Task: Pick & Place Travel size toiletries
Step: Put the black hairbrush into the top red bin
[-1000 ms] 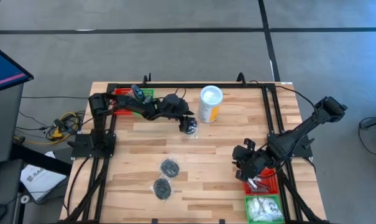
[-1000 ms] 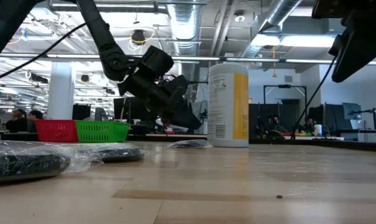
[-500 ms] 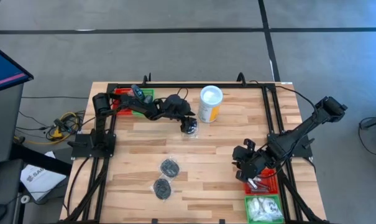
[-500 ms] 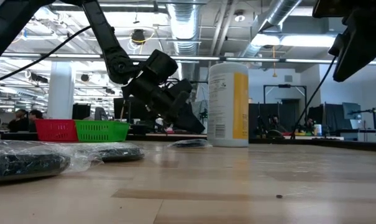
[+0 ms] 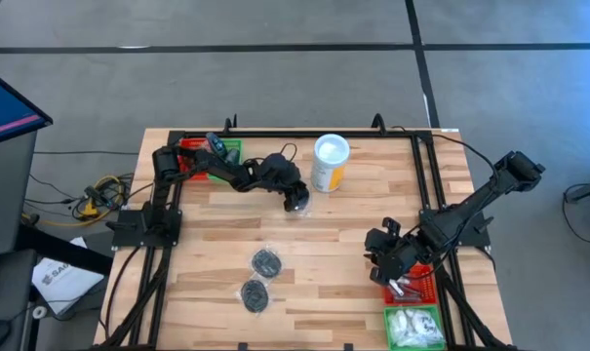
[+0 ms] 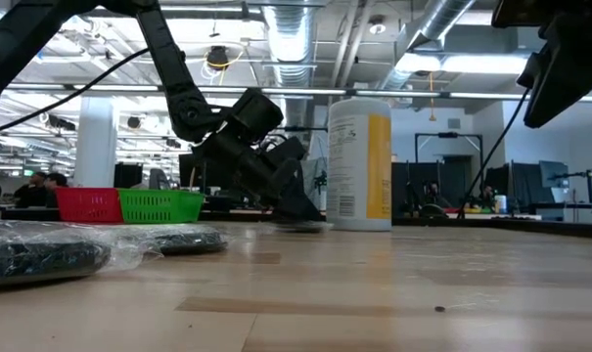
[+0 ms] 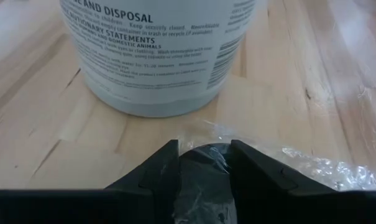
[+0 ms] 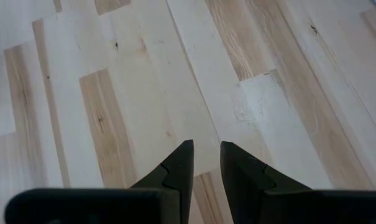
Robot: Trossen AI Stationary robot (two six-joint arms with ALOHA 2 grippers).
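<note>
Left gripper (image 7: 203, 163): jaws astride wrapped puck (image 7: 203, 180), canister (image 7: 156, 56) just beyond. Right gripper (image 8: 205, 163): narrow gap, empty, well apart.

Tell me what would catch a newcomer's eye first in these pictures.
Most striking is the yellow canister with white lid standing near the table's far edge. Right beside it, the left gripper has its fingers around a dark wrapped puck. Two more wrapped pucks lie near the middle.
</note>
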